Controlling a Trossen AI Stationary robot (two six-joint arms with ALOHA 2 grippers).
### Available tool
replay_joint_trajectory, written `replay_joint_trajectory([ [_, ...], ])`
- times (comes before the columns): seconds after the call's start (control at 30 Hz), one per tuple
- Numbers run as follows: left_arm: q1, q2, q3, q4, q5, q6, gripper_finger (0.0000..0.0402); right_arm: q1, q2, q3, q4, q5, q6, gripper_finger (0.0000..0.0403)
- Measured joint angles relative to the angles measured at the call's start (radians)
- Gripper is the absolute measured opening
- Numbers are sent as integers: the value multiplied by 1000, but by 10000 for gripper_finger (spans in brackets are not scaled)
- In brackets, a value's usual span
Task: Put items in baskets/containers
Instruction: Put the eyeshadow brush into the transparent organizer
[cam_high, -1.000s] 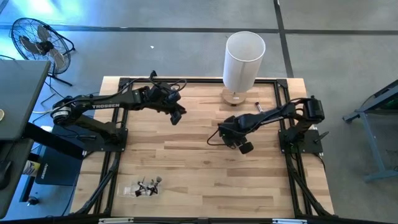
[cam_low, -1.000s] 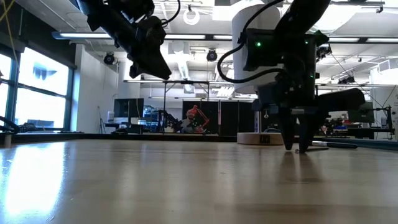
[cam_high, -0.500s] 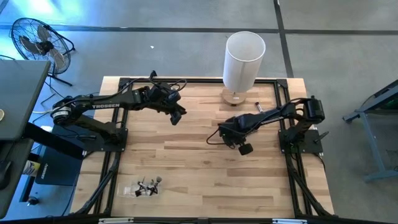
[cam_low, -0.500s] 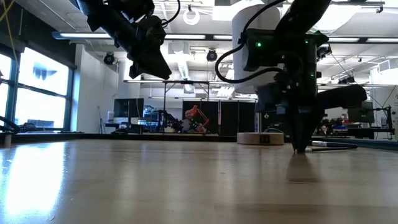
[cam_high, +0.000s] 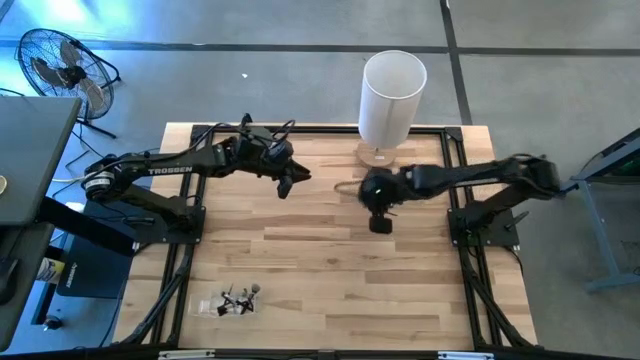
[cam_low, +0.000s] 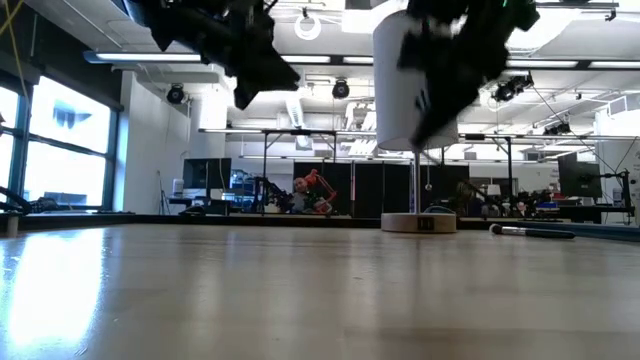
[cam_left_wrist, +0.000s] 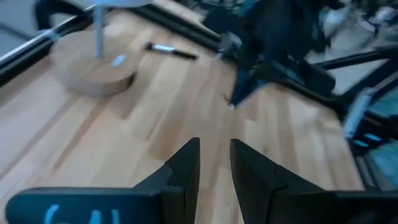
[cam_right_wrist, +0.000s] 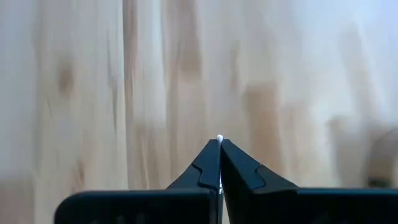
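High view | right claw (cam_high: 379, 222) lifted off table, pinching a thin item (cam_right_wrist: 219, 138) | left claw (cam_high: 290, 184) slightly spread

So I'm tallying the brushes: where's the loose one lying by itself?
In the high view the loose brush lies at the table's far edge, just right of the round wooden base under the white cylinder, beyond the right end effector.

A tall tube (cam_high: 393, 98) stands at the back of the table (cam_high: 300, 260). One brush (cam_high: 413, 172) lies beside it. More brushes (cam_high: 235, 299) lie at the front left.
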Motion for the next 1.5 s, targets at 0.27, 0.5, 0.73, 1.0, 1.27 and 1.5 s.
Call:
replay_joint_trajectory([
  [0.27, -7, 8, 0, 116, 60, 38, 161, -1, -233, 1, 241, 103, 80, 1],
  [0.5, -81, 43, 0, 315, -15, 183, 241, 1, -254, 1, 558, 127, 66, 1],
  [0.73, -180, 101, 25, 457, -263, 210, 256, 12, -183, 2, 735, 103, 46, 0],
  [1.0, -181, 101, 68, 430, -297, 210, 244, 12, -132, 2, 832, 74, 56, 0],
  [1.27, -181, 101, 69, 428, -297, 210, 219, 12, -107, 2, 904, 74, 54, 0],
  [1.5, -181, 101, 69, 428, -295, 208, 153, 12, -107, 2, 906, 74, 54, 0],
])
